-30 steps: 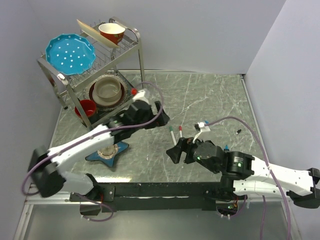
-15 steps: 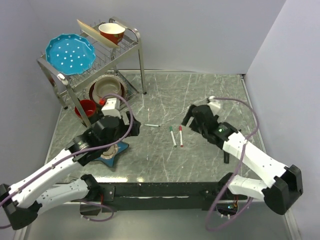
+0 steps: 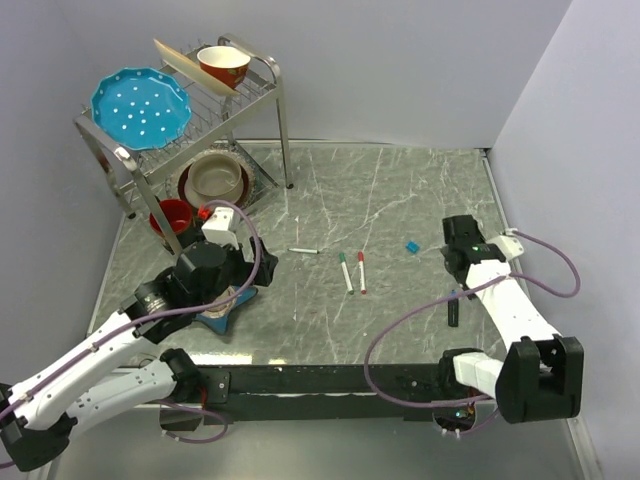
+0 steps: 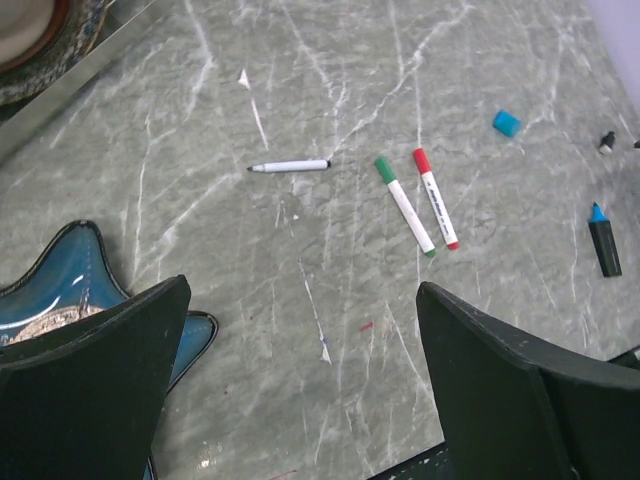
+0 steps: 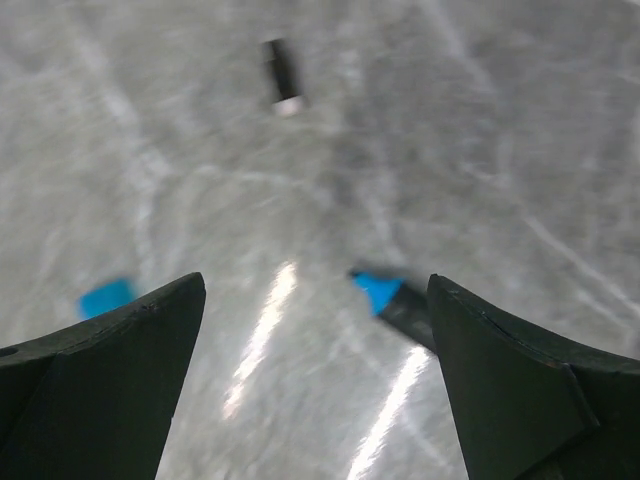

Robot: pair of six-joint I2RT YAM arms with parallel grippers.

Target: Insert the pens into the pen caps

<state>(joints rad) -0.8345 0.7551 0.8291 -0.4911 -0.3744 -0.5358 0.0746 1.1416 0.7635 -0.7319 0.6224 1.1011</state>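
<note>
- Left tool (image 4: 300,395) gapes wide, empty, above the surface (image 4: 330,60).
- Right tool (image 5: 315,385) is likewise spread, holding nothing.
- The green pen (image 4: 404,206) and red pen (image 4: 436,198) lie side by side mid-surface; the blue cap (image 4: 506,123) lies apart.

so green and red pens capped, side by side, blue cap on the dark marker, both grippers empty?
No: the blue cap lies loose, apart from the dark marker, whose blue tip is bare; the left wrist view shows it. The green pen and red pen are capped, side by side; left gripper and right gripper are empty.
</note>
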